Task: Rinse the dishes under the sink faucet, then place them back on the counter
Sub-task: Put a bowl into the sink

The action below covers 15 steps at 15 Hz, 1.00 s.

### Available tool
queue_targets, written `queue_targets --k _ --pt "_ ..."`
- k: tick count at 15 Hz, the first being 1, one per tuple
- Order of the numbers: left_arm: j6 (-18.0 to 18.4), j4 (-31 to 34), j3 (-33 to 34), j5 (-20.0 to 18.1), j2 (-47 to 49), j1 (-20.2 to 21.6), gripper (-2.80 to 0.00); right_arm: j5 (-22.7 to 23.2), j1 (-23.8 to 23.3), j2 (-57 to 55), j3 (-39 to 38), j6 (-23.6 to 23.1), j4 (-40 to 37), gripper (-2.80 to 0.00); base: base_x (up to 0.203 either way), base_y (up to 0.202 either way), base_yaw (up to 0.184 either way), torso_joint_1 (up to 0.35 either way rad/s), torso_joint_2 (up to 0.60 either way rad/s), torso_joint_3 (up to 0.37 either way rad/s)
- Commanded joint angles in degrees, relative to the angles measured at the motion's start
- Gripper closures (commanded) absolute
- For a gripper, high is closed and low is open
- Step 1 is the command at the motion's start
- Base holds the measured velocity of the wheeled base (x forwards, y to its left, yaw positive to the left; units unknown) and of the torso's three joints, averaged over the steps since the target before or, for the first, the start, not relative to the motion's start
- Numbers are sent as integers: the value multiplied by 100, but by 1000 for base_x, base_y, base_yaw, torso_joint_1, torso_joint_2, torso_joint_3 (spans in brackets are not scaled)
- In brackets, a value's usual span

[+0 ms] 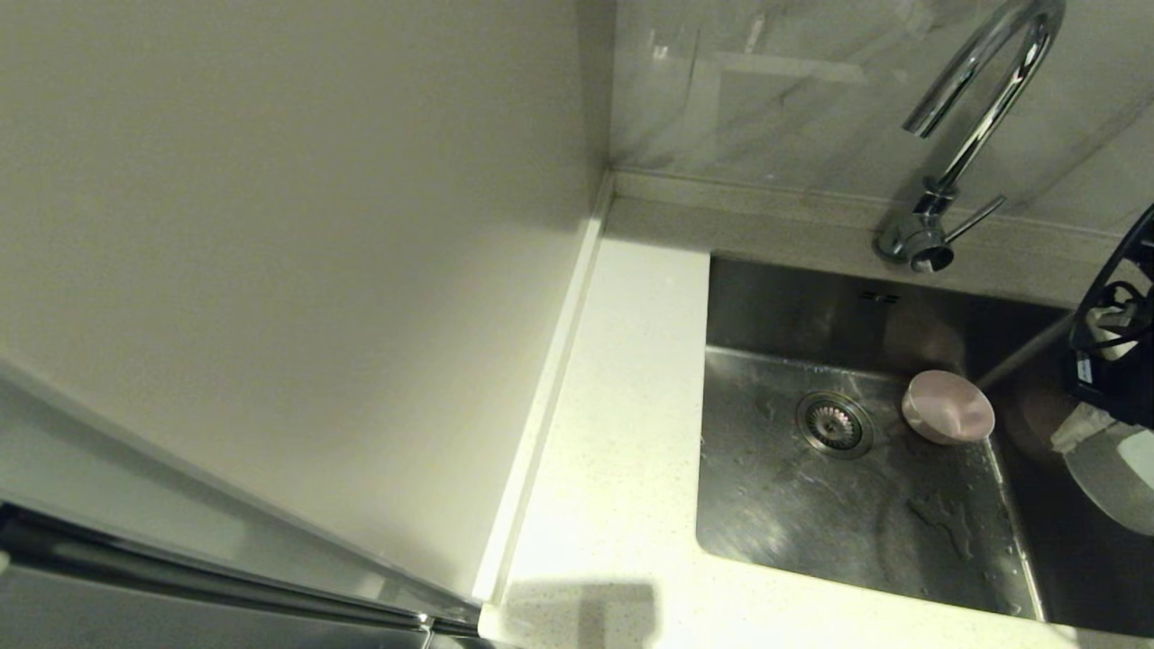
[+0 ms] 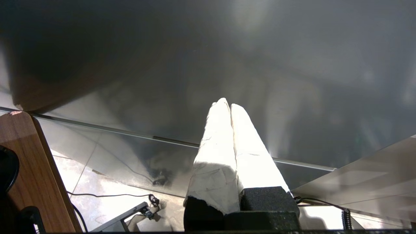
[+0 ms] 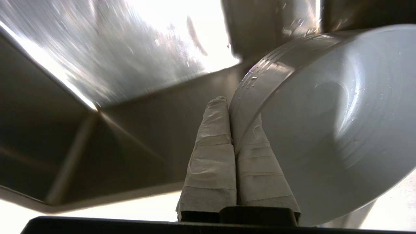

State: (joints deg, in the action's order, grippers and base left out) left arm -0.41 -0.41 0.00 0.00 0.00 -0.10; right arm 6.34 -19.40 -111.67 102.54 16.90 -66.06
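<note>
My right gripper (image 3: 232, 107) is shut on the rim of a white bowl (image 3: 325, 123), which is tilted on edge and wet with droplets. In the head view this gripper (image 1: 1086, 428) and its bowl (image 1: 1118, 478) are over the right side of the sink (image 1: 766, 505), at the picture's edge. A pale pink bowl (image 1: 947, 407) lies on the basin floor just right of the drain strainer (image 1: 834, 424). No water shows at the spout of the chrome faucet (image 1: 978, 117) behind the sink. My left gripper (image 2: 226, 104) is shut on nothing, parked out of the head view.
The white speckled counter (image 1: 622, 406) runs along the sink's left side and front, with a raised ledge behind. A plain off-white side panel (image 1: 297, 270) rises to its left. Water puddles lie on the basin floor.
</note>
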Motion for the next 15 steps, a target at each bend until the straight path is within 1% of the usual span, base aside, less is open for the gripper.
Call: queue_targets --k 1,3,7,9,11,15 --pt "-2 -2 18 0 0 1 0 2 82 -417 -32 -273 -25 0 0 0 0 0 0 0" --pt "-2 -2 18 0 0 1 0 -27 76 -857 108 -556 56 0 0 0 0 0 0 0" --pt "-2 -2 18 0 0 1 0 -365 56 -1580 259 -1023 474 0 0 0 0 0 0 0" --pt "-2 -2 18 0 0 1 0 -373 22 -1824 270 -1227 518 0 0 0 0 0 0 0" --pt "-2 -2 18 0 0 1 0 -370 -7 -2013 215 -1360 780 0 0 0 0 0 0 0" --pt "-2 -2 18 0 0 1 0 -340 -127 -2230 10 -1968 1331 0 0 0 0 0 0 0"
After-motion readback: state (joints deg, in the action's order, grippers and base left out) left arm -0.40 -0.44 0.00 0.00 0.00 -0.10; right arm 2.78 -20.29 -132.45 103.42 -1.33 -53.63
